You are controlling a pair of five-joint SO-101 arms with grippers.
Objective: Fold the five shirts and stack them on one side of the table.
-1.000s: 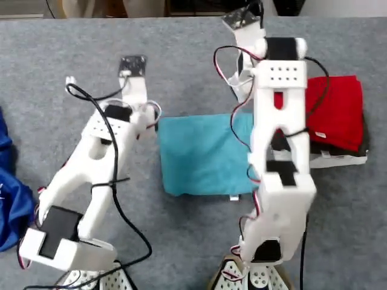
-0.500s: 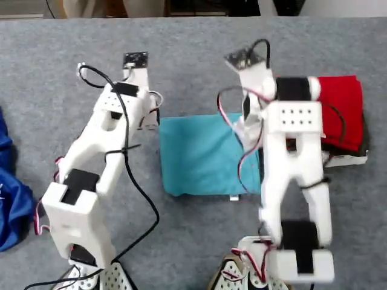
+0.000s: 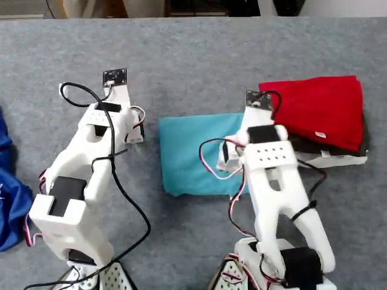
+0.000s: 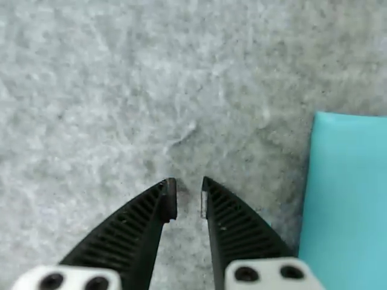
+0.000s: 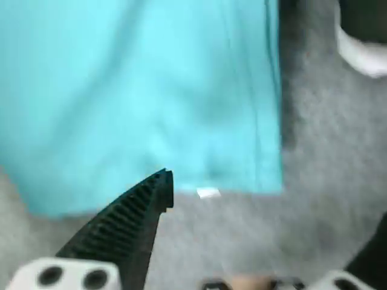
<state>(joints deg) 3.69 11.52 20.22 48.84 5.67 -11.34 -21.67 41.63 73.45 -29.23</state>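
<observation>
Lying flat on the fuzzy grey table [image 3: 199, 54], the teal shirt [image 3: 193, 154] is a smooth folded rectangle with a small white tag at one edge. Over that edge hangs the right gripper [image 3: 228, 158], jaws spread wide and empty. Just beside the teal shirt, the left gripper [image 4: 188, 198] is over bare felt, its ribbed black jaws a narrow gap apart. A folded red shirt [image 3: 320, 109] tops a stack near the teal shirt, and a crumpled blue shirt [image 3: 9, 199] lies well apart from it.

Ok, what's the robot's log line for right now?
left gripper: open, over bare table | right gripper: open, above teal shirt | red shirt: folded
</observation>
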